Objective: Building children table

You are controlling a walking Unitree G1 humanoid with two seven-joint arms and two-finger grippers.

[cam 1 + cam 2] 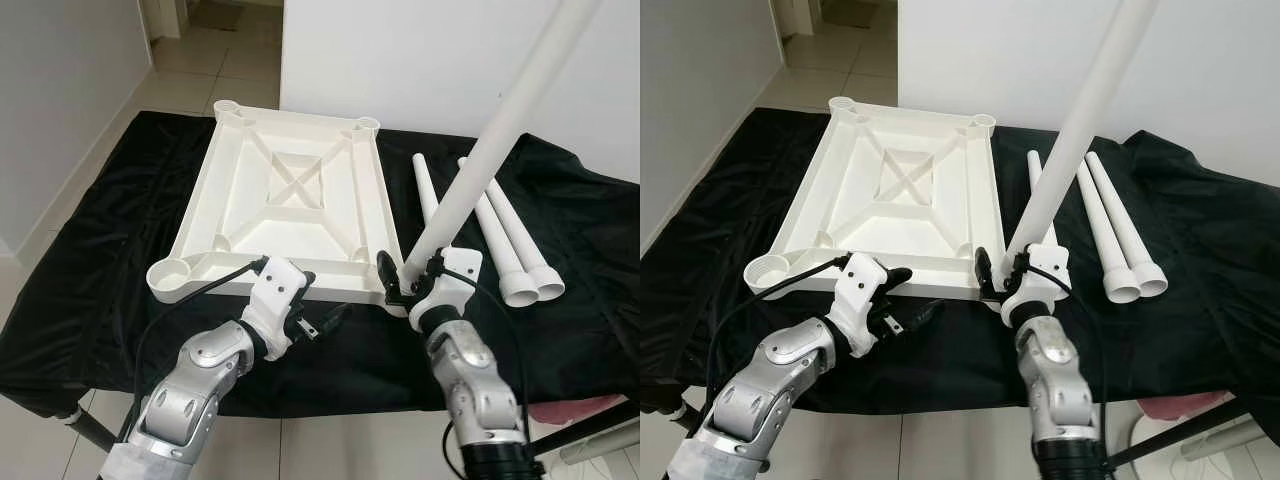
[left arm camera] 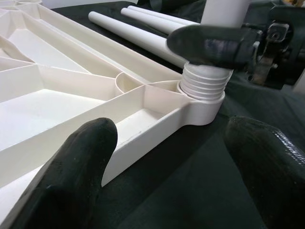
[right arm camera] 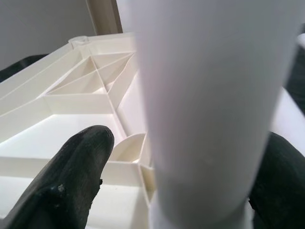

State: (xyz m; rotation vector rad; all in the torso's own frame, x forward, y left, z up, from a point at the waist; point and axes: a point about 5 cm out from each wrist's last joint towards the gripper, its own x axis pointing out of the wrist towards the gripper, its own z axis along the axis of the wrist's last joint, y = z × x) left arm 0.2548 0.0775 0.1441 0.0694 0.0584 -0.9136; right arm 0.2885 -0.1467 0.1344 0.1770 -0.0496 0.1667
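1. Tabletop (image 1: 285, 190): white moulded plastic, lying underside up on the black cloth (image 1: 90, 260), ribs and four corner sockets showing. Looks light and stiff; the ribs would give edges to grab, but the smooth plastic on cloth will probably slide if pushed sideways.
2. Leg in socket (image 1: 490, 150): long white tube, smooth and rigid, likely light but with a long lever arm. Best held low near the threaded end, which is where the open right gripper is. A grip higher up would likely slip on the bare tube.
3. Right gripper (image 1: 412, 274): fingers open around the base of that leg. The leg rises from the gripper toward 1 o'clock, clearly tilted rather than upright.
4. The leg's threaded end (image 2: 205, 86) sits in the near-right corner socket (image 2: 202, 107). Several threads are still exposed, so I judge it not screwed home.
5. Left gripper (image 1: 322, 322): fingers apart, holding nothing. It is just off the near edge of the tabletop. The socket lies at about 2 o'clock from it, close by.
6. Three spare legs (image 1: 500, 235) lie flat on the cloth, at 3 o'clock of the tabletop and well clear of the left gripper, the nearest one close to the right gripper.
7. Risk: with this tilt, cross-threading looks likely. Straighten the leg before turning.
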